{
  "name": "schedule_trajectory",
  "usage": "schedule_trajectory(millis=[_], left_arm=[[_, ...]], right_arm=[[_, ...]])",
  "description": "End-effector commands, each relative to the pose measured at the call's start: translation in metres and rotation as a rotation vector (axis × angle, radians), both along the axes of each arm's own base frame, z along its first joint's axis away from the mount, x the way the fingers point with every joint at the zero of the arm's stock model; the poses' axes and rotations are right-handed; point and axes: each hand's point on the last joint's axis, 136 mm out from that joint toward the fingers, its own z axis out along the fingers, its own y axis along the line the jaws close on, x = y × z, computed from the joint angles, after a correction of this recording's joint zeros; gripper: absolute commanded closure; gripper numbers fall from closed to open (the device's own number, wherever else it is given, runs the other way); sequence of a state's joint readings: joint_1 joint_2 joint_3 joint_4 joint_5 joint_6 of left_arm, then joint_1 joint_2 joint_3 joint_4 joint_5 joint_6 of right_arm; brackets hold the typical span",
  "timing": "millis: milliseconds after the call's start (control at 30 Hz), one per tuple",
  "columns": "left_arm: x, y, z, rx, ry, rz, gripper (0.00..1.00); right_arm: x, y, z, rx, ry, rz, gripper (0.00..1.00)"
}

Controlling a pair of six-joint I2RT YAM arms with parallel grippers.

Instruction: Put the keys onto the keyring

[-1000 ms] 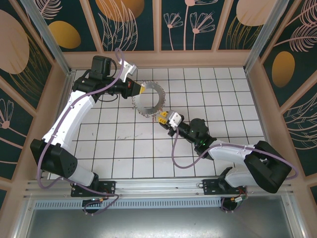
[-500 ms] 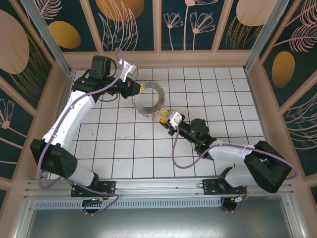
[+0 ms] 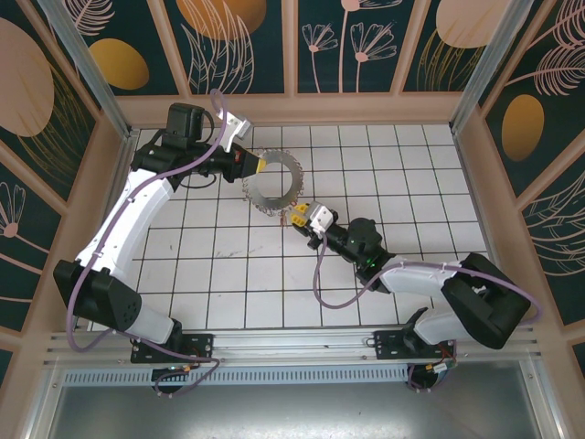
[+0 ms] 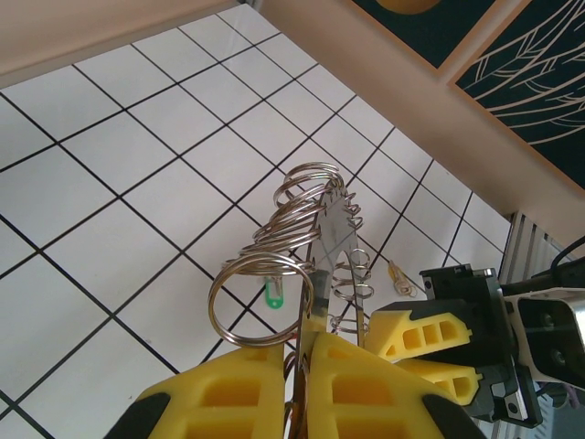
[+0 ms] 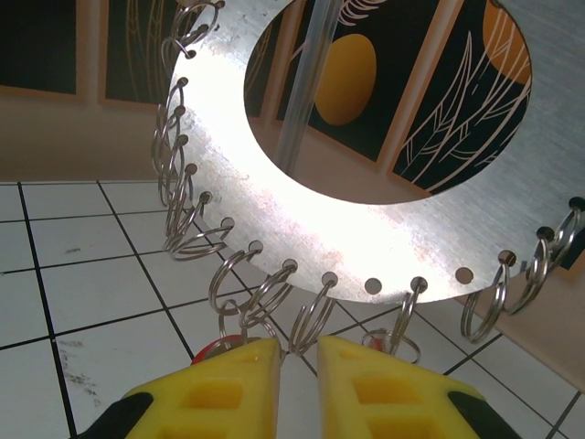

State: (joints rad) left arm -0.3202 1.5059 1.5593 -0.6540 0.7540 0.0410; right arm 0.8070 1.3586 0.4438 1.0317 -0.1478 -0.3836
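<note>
The right gripper [image 3: 298, 216] has edged left and farther in over the past second, its arm's elbow swinging left with it. The keyring [image 3: 265, 199] and the left gripper [image 3: 260, 165] sit where they were.

In shot are 2 arms, 2 grippers, 1 keyring and 3 keys. The green key [image 4: 272, 294] shows through a wire loop [image 4: 261, 299] below the keyring, and whether it hangs or lies on the floor [image 3: 228, 274] cannot be told. The brass key [image 4: 399, 273] shows against a tile just right of the keyring. The red key [image 5: 216, 347] peeks out beside the right gripper's [image 5: 298, 346] left finger. The loops overlap too much for a sure count.

The keyring is a flat, silvery plate with 1 large round opening. Small holes [image 5: 370, 286] are punched along its outer rim, most carrying a wire loop. It sits tilted over the far middle of the floor.

The left gripper [image 4: 304, 343] is clamped on the plate's left rim, jaws nearly together. The right gripper is at the keyring's near rim, its jaws a narrow slit apart with loops dipping to their tips. Whether it pinches anything cannot be told.
</note>
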Motion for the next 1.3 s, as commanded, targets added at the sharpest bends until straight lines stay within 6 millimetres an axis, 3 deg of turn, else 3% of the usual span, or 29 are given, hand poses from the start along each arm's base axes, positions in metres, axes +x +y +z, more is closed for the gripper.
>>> schedule_trajectory(millis=[0, 1267], left_arm=[[-0.005, -0.002, 0.019, -0.034, -0.059, -0.014, 1.00], [-0.006, -0.002, 0.017, -0.038, -0.055, -0.016, 1.00]], right_arm=[[0.002, 0.005, 0.030, 0.079, -0.059, 0.002, 0.82], [0.016, 0.010, 0.020, 0.101, -0.036, -0.038, 0.83]])
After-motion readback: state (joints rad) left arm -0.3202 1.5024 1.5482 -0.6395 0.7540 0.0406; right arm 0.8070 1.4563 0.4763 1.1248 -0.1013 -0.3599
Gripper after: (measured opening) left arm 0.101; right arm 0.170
